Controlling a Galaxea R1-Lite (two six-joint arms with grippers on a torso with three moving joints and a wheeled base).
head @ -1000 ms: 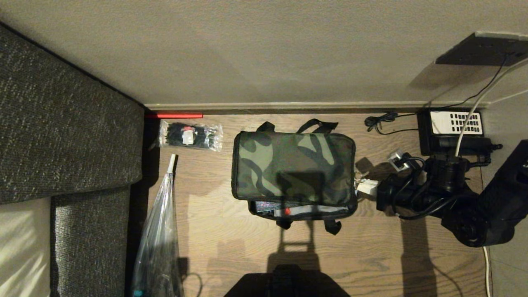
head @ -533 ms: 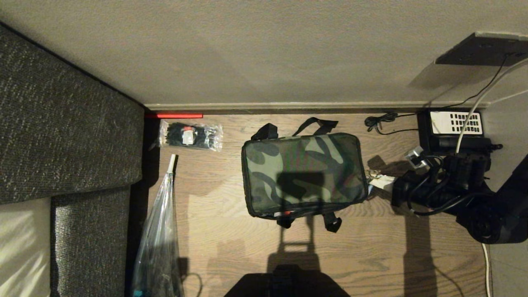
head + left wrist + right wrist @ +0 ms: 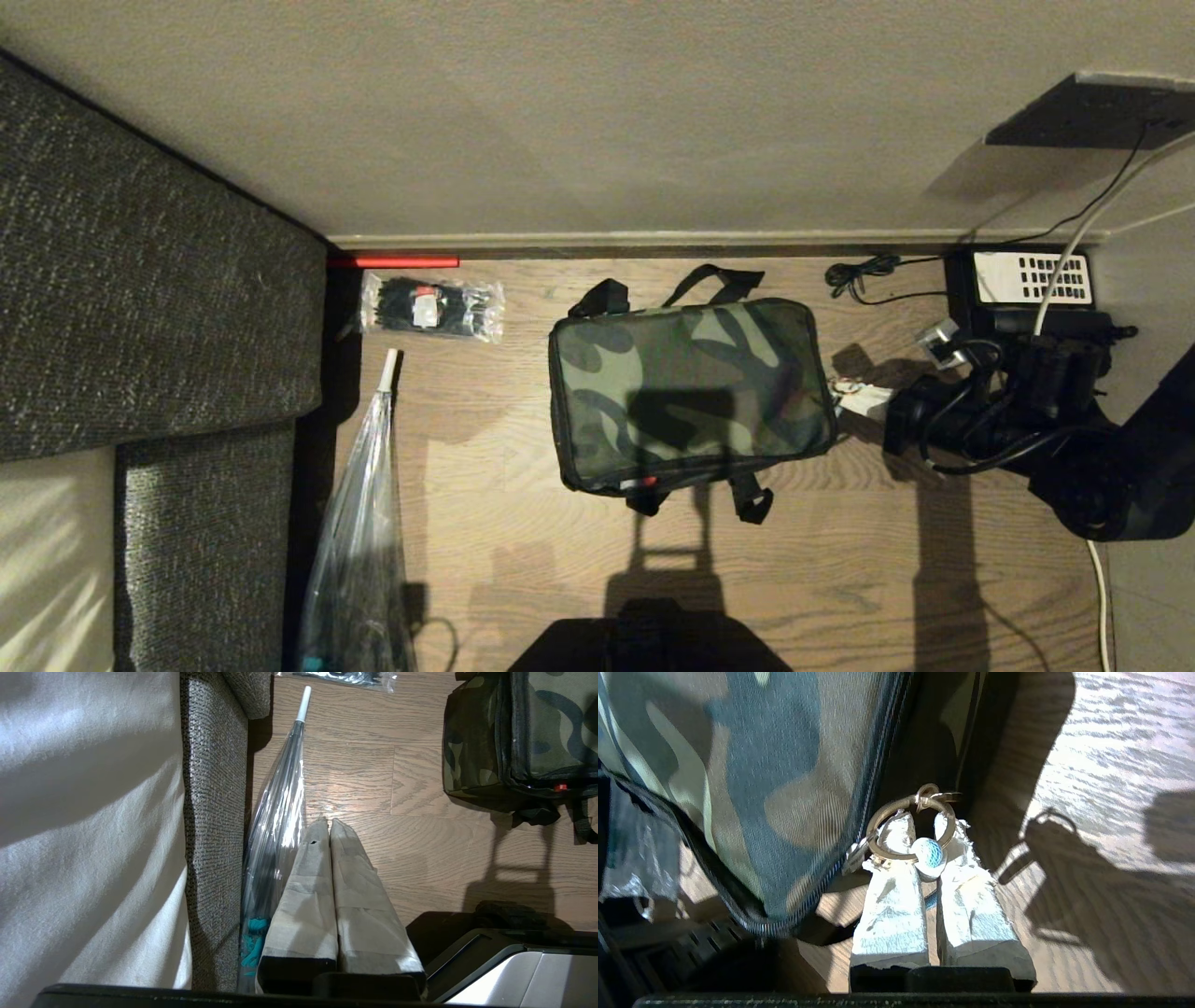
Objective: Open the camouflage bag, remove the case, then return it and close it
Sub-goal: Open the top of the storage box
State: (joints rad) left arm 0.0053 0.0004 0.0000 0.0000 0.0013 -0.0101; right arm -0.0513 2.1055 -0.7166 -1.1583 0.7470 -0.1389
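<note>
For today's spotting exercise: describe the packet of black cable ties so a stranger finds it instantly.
Start at the grey sofa on the left. Where it meets the wall, a clear packet of black cable ties lies on the wooden floor. Unlike the long clear umbrella beside it, it is short and flat.

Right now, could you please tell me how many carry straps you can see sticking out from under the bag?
4: two straps on the bag's wall side, two on the side nearest the robot. More may be hidden underneath.

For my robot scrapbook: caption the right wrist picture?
Right pincer shut on round metal zipper ring beside green camouflage fabric bag.
</note>
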